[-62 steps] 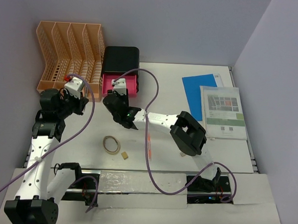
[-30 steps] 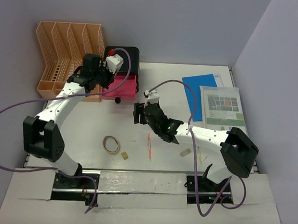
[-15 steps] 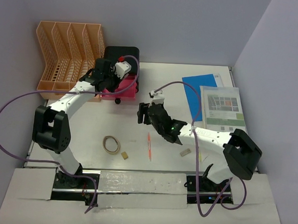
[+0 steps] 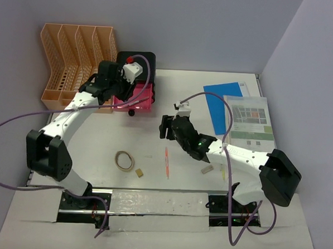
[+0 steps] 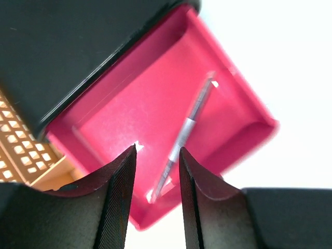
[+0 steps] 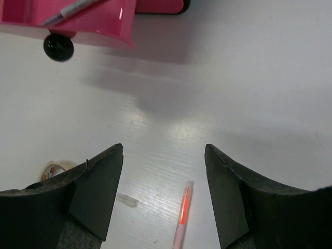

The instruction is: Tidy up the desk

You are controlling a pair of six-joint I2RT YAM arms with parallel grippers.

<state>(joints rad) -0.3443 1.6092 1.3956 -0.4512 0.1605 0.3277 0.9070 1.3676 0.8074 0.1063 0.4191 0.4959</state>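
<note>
Desk (image 4: pixel 180 83): flat white, thin grey rim, spanning the top view beneath both arms. We note peach file rack (image 4: pixel 75 58) and black box (image 4: pixel 137 60) far left, red pen (image 4: pixel 166 161) and roll of tape loose. Right elbow (image 4: pixel 279 183) sits further right than before. Left wrist: left gripper (image 5: pixel 156 150) narrowly parted, empty, over pink drawer (image 5: pixel 119 119) holding a grey pen (image 5: pixel 188 124). Right wrist: right gripper (image 6: pixel 163 148) wide, empty, above desk.

My top cam looks down from above/behind arm bases, whole table (image 4: pixel 92 148) in frame. L wrist cam: v. close over pink drawer (image 5: pixel 129 119), looking in. R wrist cam: further back, angled down at table, same drawer's front along top edge.
</note>
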